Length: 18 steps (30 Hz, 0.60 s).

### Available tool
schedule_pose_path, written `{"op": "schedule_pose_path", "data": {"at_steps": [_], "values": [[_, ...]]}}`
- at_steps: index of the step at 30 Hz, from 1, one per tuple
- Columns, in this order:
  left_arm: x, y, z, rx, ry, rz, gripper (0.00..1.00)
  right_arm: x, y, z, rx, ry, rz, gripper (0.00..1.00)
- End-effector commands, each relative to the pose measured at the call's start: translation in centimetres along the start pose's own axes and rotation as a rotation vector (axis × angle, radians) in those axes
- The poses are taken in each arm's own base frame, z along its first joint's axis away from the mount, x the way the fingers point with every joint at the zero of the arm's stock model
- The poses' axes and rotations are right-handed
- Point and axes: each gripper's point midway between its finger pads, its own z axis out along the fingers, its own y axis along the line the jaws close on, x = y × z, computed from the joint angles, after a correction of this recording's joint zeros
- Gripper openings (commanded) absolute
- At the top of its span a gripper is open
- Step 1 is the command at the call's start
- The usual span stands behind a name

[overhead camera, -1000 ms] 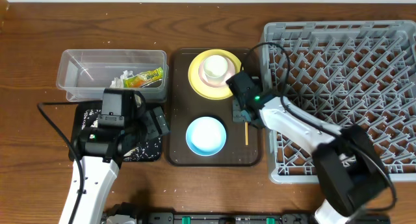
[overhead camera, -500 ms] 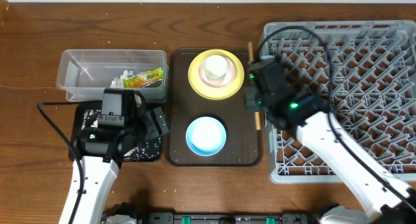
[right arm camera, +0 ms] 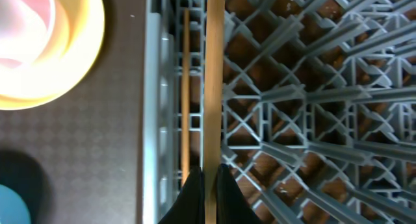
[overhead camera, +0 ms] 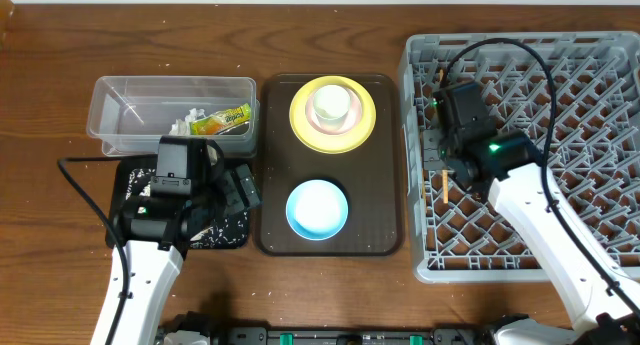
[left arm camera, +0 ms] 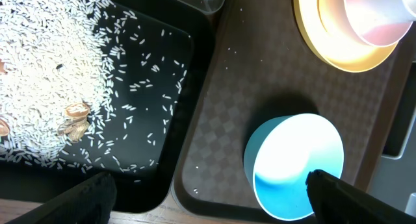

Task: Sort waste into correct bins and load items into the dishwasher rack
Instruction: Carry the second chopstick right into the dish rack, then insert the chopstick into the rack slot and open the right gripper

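Note:
My right gripper (right arm camera: 209,193) is shut on a thin wooden chopstick (right arm camera: 213,87) and holds it over the left columns of the grey dishwasher rack (right arm camera: 305,87). A second chopstick (right arm camera: 185,87) lies in the rack beside the left wall. From overhead the held chopstick (overhead camera: 444,188) sticks out below the right gripper (overhead camera: 443,157). My left gripper (left arm camera: 211,204) is open above the left edge of the brown tray. Its right finger is by the light blue bowl (left arm camera: 296,165). The yellow plate (overhead camera: 333,115) carries the pale pink bowl (left arm camera: 383,16).
The clear tub (overhead camera: 130,110) at back left holds the snack wrapper (overhead camera: 225,118) and a white tissue (overhead camera: 188,118). The black tray (left arm camera: 156,152) in front of it is strewn with rice grains (left arm camera: 52,74). The brown serving tray (overhead camera: 380,225) lies between the bins and the rack (overhead camera: 560,75).
My right arm has carried the chopstick rightward from the brown tray's right edge to above the rack's left side. The left arm has not moved.

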Motion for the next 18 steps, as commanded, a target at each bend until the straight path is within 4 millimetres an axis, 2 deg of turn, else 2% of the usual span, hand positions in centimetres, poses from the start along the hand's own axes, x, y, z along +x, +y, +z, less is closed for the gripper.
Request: {"op": "schedule_pose_path", "data": {"at_steps": [1,14,18], "values": [[-0.4,-0.3,-0.4,0.013,-0.008,0.003,0.96,0.3,-0.8,0.6,0.026,0.016,-0.021,0.01],[-0.4,-0.3,-0.4,0.013,-0.009,0.004,0.96,2.0,-0.5,4.6,0.051,0.108,-0.040,0.02],[-0.4,-0.3,-0.4,0.013,-0.009,0.004,0.96,2.3,-0.4,5.4,0.055,0.125,-0.043,0.14]]}}
